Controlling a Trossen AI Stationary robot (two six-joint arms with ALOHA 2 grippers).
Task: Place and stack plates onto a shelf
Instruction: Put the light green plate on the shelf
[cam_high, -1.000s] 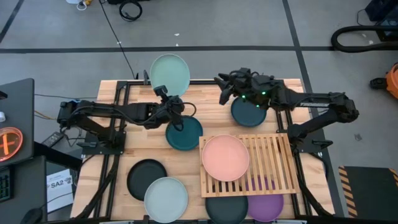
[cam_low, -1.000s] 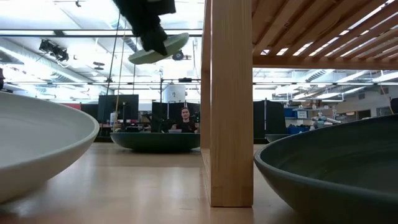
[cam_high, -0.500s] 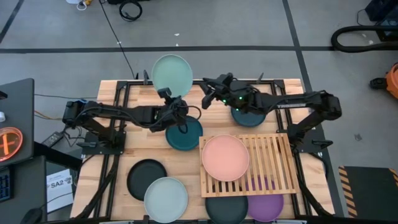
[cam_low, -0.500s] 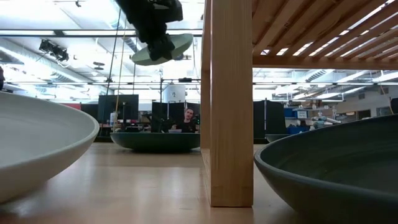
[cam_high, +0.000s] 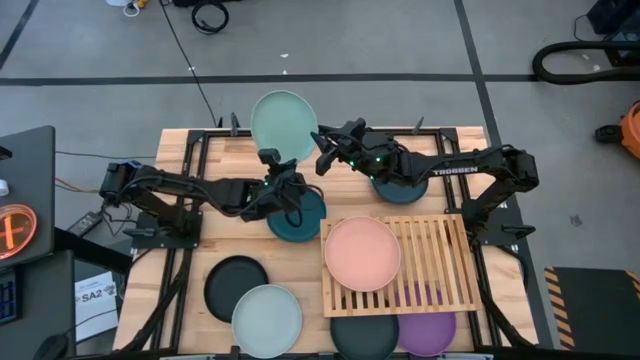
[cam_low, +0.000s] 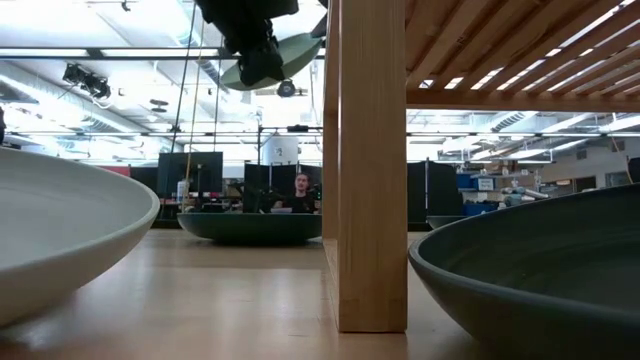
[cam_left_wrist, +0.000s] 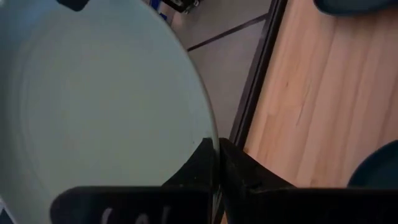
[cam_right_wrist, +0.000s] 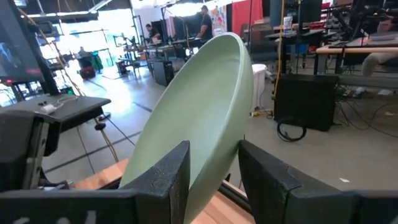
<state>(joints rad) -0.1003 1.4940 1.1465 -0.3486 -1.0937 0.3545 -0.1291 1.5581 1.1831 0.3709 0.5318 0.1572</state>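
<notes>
The mint plate (cam_high: 284, 122) is held in the air over the table's far edge, tilted, by my left gripper (cam_high: 272, 162), which is shut on its rim. In the low view the mint plate (cam_low: 283, 55) hangs high, next to the shelf's leg (cam_low: 371, 160). My right gripper (cam_high: 324, 152) is open at the plate's right edge. In the right wrist view its fingers (cam_right_wrist: 166, 177) stand on either side of the plate's rim (cam_right_wrist: 214, 155); whether they touch it I cannot tell. A pink plate (cam_high: 362, 253) lies on the slatted shelf (cam_high: 430, 262). My left gripper pinches the mint plate's rim (cam_left_wrist: 210, 134) between its two fingers (cam_left_wrist: 198, 163), at the edge nearest the table's middle. The plate is lifted clear of the table and tilted, and it reaches out beyond the fingers toward the far edge.
A teal plate (cam_high: 298, 215) lies on the table under my left gripper, and a dark teal one (cam_high: 400, 187) under my right arm. Black (cam_high: 237, 287) and pale blue-grey (cam_high: 267, 320) plates lie near the left front. Dark (cam_high: 364, 336) and purple (cam_high: 426, 330) plates lie partly under the shelf.
My right gripper has moved toward the table's left, away from the dark teal plate and up to the mint plate's right edge. My left gripper has carried the mint plate slightly to the right and upward.
</notes>
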